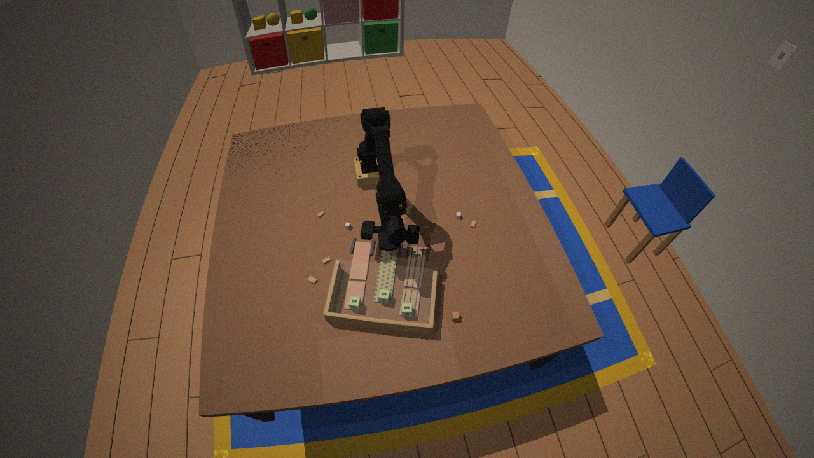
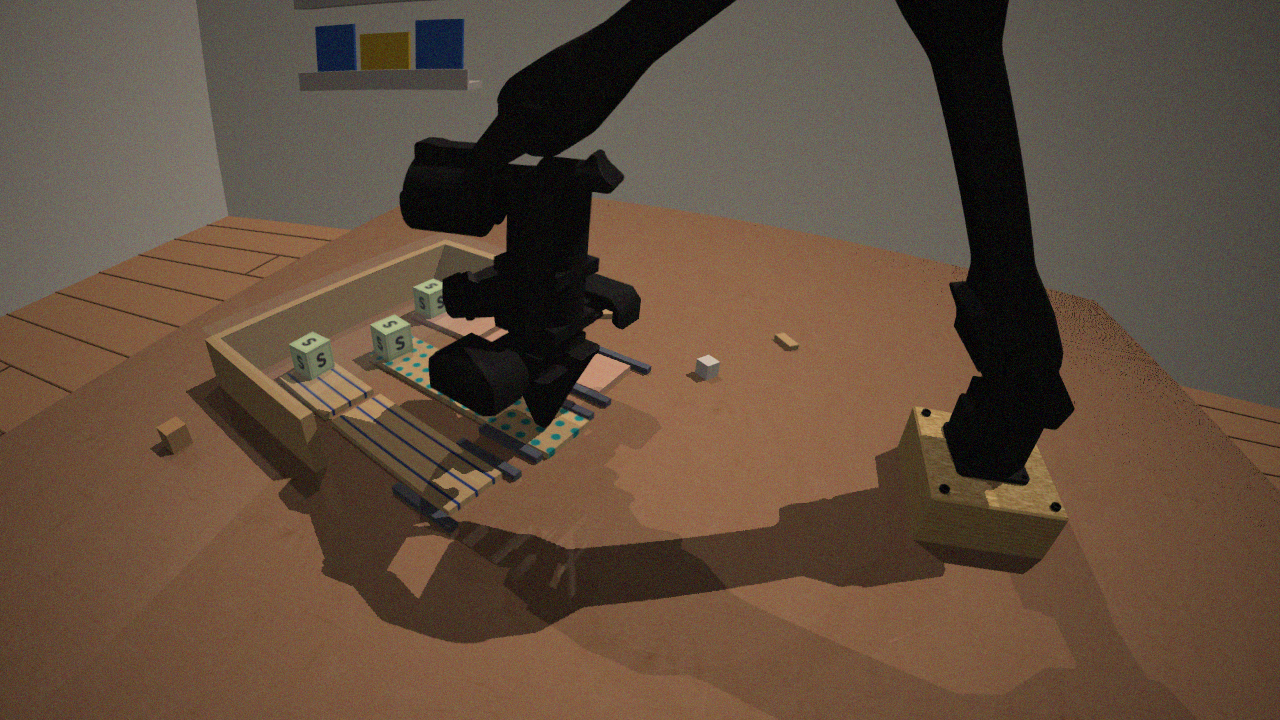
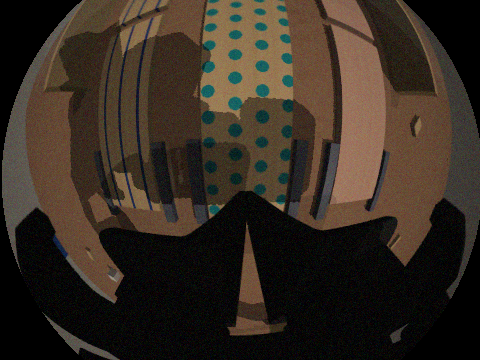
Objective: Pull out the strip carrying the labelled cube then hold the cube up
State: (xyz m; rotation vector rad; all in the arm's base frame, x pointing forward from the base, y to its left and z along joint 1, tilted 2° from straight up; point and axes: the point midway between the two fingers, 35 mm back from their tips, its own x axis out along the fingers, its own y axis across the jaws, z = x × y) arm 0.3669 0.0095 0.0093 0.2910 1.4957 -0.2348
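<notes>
My gripper (image 1: 389, 247) (image 2: 547, 420) (image 3: 246, 196) is shut and empty, pointing down above the near end of the dotted strip (image 1: 386, 273) (image 2: 409, 363) (image 3: 248, 50). This middle strip shows no gap and carries a green S cube (image 1: 384, 295) (image 2: 391, 338) at its far end. The striped strip (image 1: 414, 273) (image 2: 411, 438) (image 3: 129, 100) has a crosswise gap; an S cube (image 1: 407, 309) (image 2: 311, 356) stands on its far piece. The pink strip (image 1: 358, 261) (image 3: 361, 110) is also split, with an S cube (image 1: 354, 302) (image 2: 429, 299) on its far piece. My gripper partly hides the strips in the exterior view.
A low wooden wall (image 1: 378, 322) (image 2: 261, 402) surrounds the cube ends on three sides. Dark rails (image 2: 425, 507) (image 3: 327, 180) flank the strips' near ends. A small white block (image 1: 347, 226) (image 2: 707, 367) and several small wooden blocks lie around.
</notes>
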